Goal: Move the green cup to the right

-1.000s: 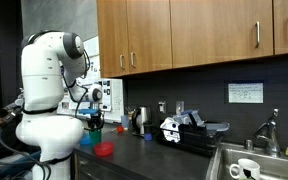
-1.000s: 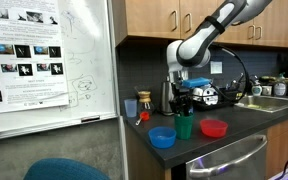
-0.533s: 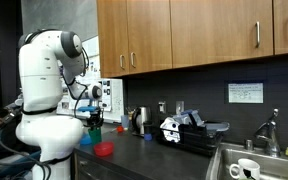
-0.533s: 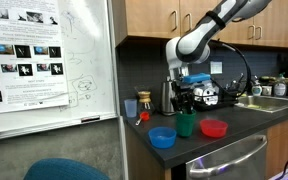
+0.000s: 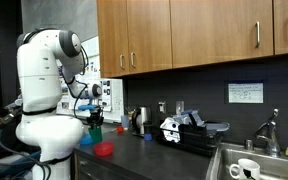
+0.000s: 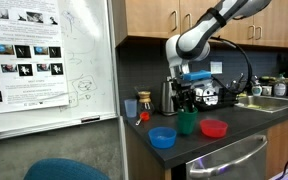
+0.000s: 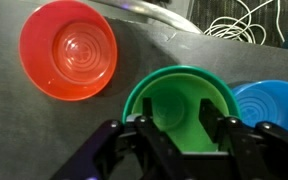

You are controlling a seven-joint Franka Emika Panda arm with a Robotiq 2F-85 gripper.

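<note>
Green cup (image 6: 187,124): between two dishes, held; it has risen and tilted since a second ago, so I judge the carry has begun.
Gripper (image 7: 184,135): fingers part open over the cup's mouth, holding it.
Left: blue dish (image 6: 163,137), just beside the cup.
Right: red bowl (image 6: 214,128), near; the cup must clear it.
Far right: bare counter (image 6: 246,122) up to the sink (image 6: 274,103); front edge close.
</note>
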